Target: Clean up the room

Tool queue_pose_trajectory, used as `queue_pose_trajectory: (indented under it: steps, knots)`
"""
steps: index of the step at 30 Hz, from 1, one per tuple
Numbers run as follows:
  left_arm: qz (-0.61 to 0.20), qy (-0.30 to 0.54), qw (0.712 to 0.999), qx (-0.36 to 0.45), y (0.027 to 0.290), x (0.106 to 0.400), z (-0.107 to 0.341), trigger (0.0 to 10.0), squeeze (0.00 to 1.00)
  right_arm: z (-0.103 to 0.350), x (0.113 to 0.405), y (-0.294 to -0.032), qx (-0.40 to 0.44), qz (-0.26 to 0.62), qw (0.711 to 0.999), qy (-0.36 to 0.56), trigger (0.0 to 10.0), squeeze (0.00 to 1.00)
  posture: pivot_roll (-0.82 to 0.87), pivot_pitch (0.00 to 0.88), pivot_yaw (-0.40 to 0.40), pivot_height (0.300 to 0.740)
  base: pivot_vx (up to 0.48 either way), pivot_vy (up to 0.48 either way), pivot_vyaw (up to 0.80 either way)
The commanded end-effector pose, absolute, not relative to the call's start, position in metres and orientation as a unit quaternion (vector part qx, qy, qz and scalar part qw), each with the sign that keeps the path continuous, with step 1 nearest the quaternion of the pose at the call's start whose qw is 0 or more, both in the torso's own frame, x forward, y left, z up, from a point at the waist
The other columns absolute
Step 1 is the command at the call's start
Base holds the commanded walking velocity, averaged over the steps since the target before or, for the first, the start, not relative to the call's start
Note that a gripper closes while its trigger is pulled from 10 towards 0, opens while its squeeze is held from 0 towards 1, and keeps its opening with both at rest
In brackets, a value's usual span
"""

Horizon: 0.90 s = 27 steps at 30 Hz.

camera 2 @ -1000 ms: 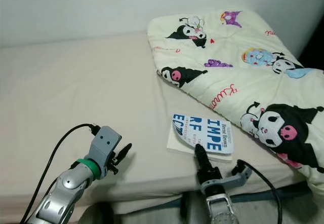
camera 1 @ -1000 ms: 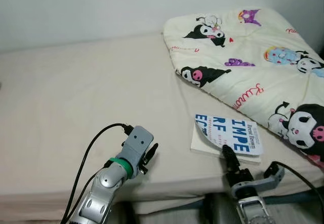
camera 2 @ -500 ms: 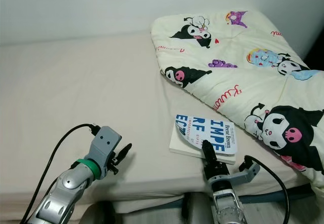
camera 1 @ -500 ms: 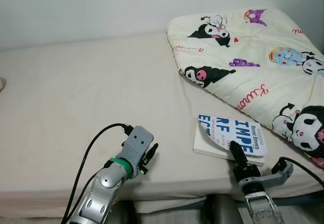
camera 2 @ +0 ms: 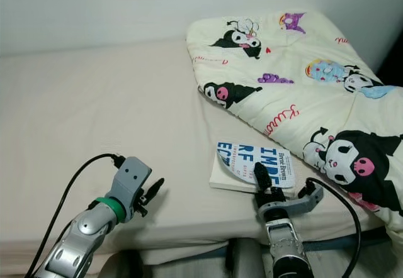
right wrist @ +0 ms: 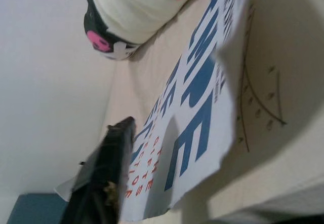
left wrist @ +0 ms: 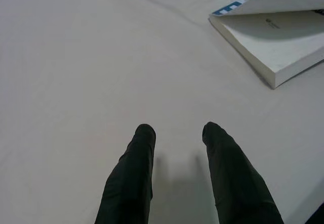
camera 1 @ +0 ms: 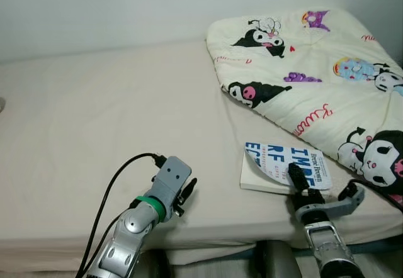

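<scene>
Quilt point(camera 1: 315, 70) edges the book point(camera 1: 283, 168); right gripper point(camera 1: 296, 176) on its cover, grip unclear.

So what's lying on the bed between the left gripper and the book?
Nothing: in the left eye view, only bare beige sheet runs from the left gripper to the book. The left wrist view shows the same bare stretch.
</scene>
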<state>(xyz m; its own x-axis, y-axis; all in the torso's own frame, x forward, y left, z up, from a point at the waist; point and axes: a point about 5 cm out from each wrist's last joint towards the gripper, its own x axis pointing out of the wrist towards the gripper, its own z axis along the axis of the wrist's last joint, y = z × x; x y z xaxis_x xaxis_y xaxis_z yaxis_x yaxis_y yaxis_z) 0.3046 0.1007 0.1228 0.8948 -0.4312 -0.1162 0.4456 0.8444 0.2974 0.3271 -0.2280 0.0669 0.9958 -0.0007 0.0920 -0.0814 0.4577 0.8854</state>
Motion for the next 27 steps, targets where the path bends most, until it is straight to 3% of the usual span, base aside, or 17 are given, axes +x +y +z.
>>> queue_pose_trajectory:
  steps: [1,19,22,27]
  knots:
    - [-0.223,0.035,0.96,0.166,0.104,0.303,0.118,10.0,0.0,0.063,0.329,-0.217,0.523,0.032,0.851,-0.01,0.0,0.0,-0.04,0.168,0.19,0.59,0.0,0.0,0.0]
    - [-0.222,0.03,0.962,0.159,0.1,0.307,0.12,10.0,0.0,0.092,0.345,-0.218,0.499,0.081,0.862,-0.046,0.0,0.0,-0.06,0.159,0.184,0.59,0.0,0.0,0.0]
    - [-0.22,0.023,0.964,0.149,0.097,0.309,0.124,10.0,0.0,0.122,0.351,-0.213,0.447,0.146,0.878,-0.088,0.0,0.0,-0.07,0.153,0.176,0.59,0.0,0.0,0.0]
    - [-0.21,-0.023,0.971,0.111,0.093,0.318,0.153,10.0,0.0,0.172,0.348,-0.189,0.287,0.249,0.915,-0.133,0.0,0.0,-0.09,0.147,0.163,0.59,0.0,0.0,0.0]
